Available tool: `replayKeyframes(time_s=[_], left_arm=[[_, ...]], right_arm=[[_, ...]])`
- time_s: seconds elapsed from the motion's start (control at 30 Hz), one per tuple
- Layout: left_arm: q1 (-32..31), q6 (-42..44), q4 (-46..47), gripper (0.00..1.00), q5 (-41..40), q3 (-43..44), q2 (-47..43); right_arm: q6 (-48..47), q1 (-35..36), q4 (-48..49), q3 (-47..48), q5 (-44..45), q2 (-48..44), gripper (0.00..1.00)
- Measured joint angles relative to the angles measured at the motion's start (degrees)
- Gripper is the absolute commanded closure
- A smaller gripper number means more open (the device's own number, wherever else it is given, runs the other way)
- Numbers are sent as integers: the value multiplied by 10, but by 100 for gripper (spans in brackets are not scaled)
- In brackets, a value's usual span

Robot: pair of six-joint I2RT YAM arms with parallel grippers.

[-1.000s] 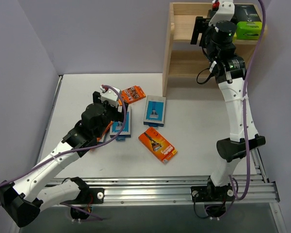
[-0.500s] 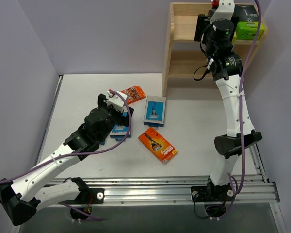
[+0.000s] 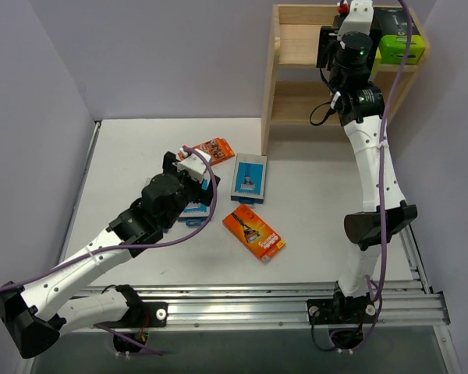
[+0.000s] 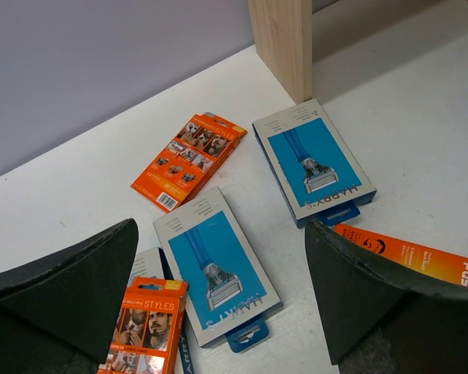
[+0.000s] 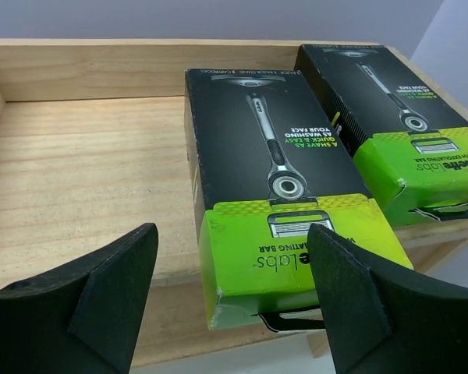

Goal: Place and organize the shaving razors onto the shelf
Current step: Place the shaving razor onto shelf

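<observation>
My left gripper (image 4: pixel 222 308) hangs open above the table, over a light-blue razor card (image 4: pixel 217 265). Beside that card lie another light-blue card (image 4: pixel 313 160), an orange pack (image 4: pixel 189 150) further back, an orange pack (image 4: pixel 144 323) by my left finger and one (image 4: pixel 409 253) by my right finger. In the top view the left gripper (image 3: pixel 193 173) is over the cluster of packs. My right gripper (image 5: pixel 232 234) is open at the shelf's (image 5: pixel 86 171) upper tier. Its right finger is in front of a black box with a lime-green end (image 5: pixel 273 179), its left finger to the left of it. This box lies on the board and overhangs the front edge. A second such box (image 5: pixel 398 109) lies to its right.
The wooden shelf (image 3: pixel 296 78) stands at the back right of the white table (image 3: pixel 320 210), its side panel (image 4: pixel 285 39) close to the nearest light-blue card. A purple wall runs along the left. An aluminium rail (image 3: pixel 257 300) crosses the near edge.
My left gripper has moved right and forward over the packs, staying open. The right gripper has shifted slightly to the right at the shelf top.
</observation>
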Motion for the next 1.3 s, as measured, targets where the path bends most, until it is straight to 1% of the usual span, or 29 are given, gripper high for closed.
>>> replayKeyframes(time_s=[0.3, 0.57, 0.87, 1.3], left_arm=[[-5, 1, 0, 3, 1, 0, 18], [-5, 1, 0, 3, 1, 0, 33], [-8, 1, 0, 3, 2, 0, 45], [-19, 2, 0, 3, 3, 0, 61]], right_arm=[[-42, 0, 27, -2, 32, 15, 31], [-69, 0, 56, -2, 62, 28, 37], [-68, 2, 84, 14, 103, 51, 40], [-65, 12, 134, 35, 166, 83, 40]])
